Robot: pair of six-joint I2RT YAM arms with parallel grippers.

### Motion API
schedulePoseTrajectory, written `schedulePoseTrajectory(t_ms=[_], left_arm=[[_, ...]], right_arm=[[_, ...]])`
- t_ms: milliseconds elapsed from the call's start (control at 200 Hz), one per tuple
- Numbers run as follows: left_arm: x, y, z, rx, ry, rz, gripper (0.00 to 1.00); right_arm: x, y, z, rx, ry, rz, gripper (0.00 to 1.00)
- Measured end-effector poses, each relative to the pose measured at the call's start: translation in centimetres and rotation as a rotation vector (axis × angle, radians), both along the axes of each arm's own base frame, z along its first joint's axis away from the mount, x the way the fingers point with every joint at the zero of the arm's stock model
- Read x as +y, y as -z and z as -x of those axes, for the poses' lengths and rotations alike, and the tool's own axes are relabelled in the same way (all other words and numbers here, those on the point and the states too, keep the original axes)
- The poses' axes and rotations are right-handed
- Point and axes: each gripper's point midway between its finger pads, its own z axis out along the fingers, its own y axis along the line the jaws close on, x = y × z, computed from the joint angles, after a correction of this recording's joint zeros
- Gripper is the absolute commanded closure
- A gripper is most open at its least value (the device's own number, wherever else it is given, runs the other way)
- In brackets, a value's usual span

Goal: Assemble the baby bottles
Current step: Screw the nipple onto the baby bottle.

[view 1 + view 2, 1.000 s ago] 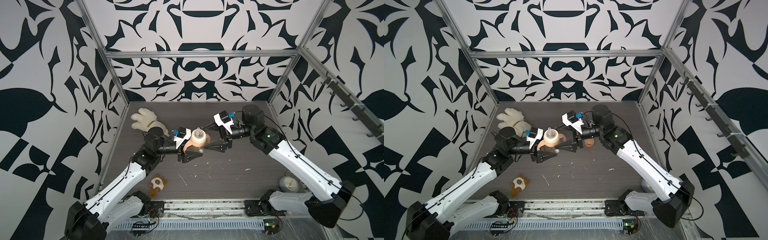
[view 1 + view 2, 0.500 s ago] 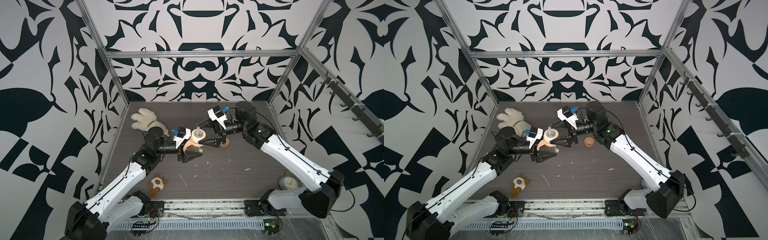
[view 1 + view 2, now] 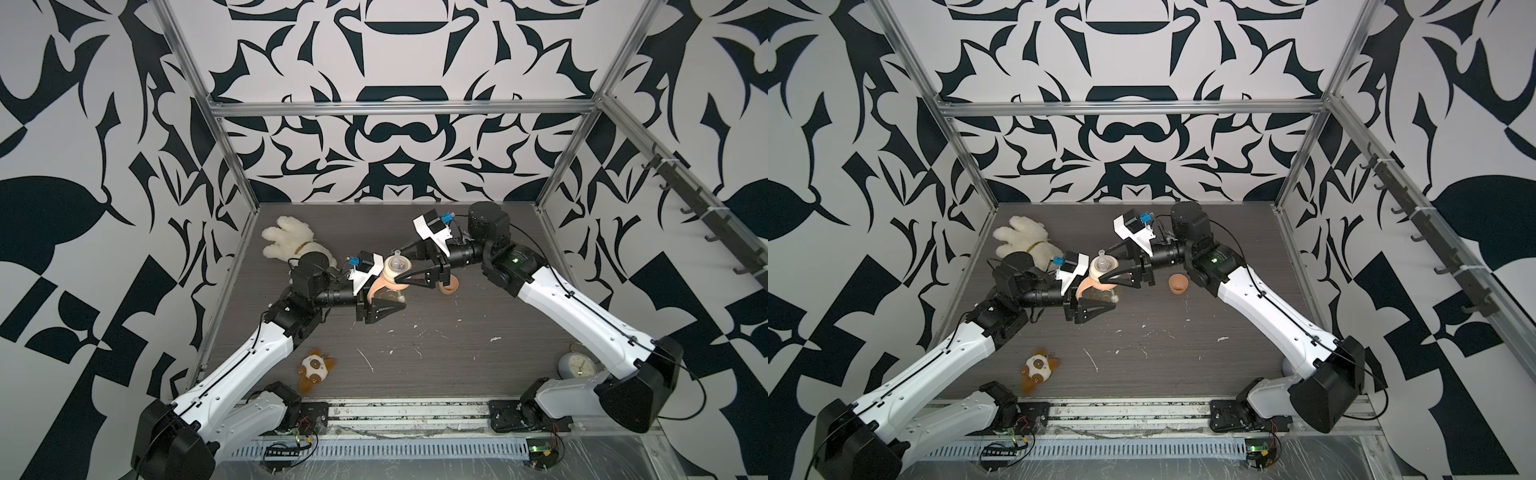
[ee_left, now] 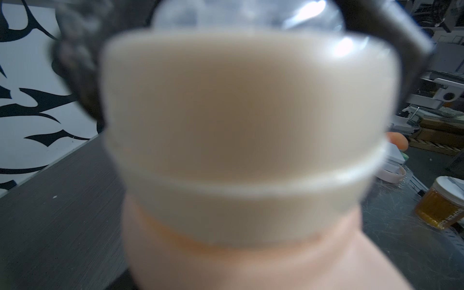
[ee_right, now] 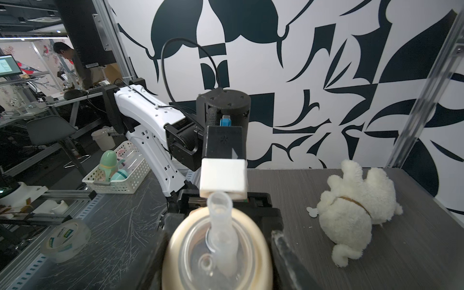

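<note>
The baby bottle hangs above the table's middle. My left gripper (image 3: 384,299) (image 3: 1096,299) is shut on its clear amber body (image 3: 388,296) (image 3: 1100,296), below the peach handle ring (image 3: 376,286) (image 3: 1086,286) (image 4: 251,266). The cream collar (image 3: 390,272) (image 3: 1098,274) (image 4: 246,113) (image 5: 175,251) sits on top, its clear spout (image 5: 221,221) pointing up. My right gripper (image 3: 397,266) (image 3: 1104,268) (image 5: 218,263) comes from the right, a finger pressed on each side of the collar. The peach dome cap (image 3: 450,286) (image 3: 1178,284) (image 4: 398,140) lies on the table under the right wrist.
A white plush toy (image 3: 291,243) (image 5: 356,213) lies at the back left, and a brown-and-white plush (image 3: 313,368) at the front left. A pale clock (image 3: 577,365) stands by the right arm's base. Beyond the table's edge are a tape roll (image 5: 66,236) and a basket (image 5: 118,173).
My right gripper has moved left from beside the bottle to around the collar, and its jaws have narrowed onto it. The left arm and bottle have stayed put.
</note>
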Motion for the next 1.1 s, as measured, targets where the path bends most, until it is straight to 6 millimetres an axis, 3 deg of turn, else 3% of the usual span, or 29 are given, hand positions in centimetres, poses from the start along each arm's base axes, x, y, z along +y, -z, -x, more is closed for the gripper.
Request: schedulePoseTrajectory(t_ms=[255,675,850,945,1100], left_arm=[[0.5,1.5,-2.1,0.010,-0.134,-0.080,1.00],[1.4,5.6,-6.7,0.002,-0.454,-0.318,1.00],[1.6,5.9,-7.7,-0.018,-0.515,-0.350,1.00],[1.6,5.7,-8.0,-0.022,-0.526,-0.350,1.00],[1.6,5.6,-8.3,-0.010,-0.514,-0.344,1.00]], right_arm=[[-0.3,2.0,-1.9,0.019,0.156,-0.002,0.68],[-0.2,6.4,-7.1,0.201,0.513,-0.213,0.72],[-0.2,6.7,-8.0,0.233,0.640,-0.284,0.74],[-0.3,6.5,-8.3,0.233,0.676,-0.311,0.67],[-0.4,6.3,-8.4,0.222,0.695,-0.314,0.33]])
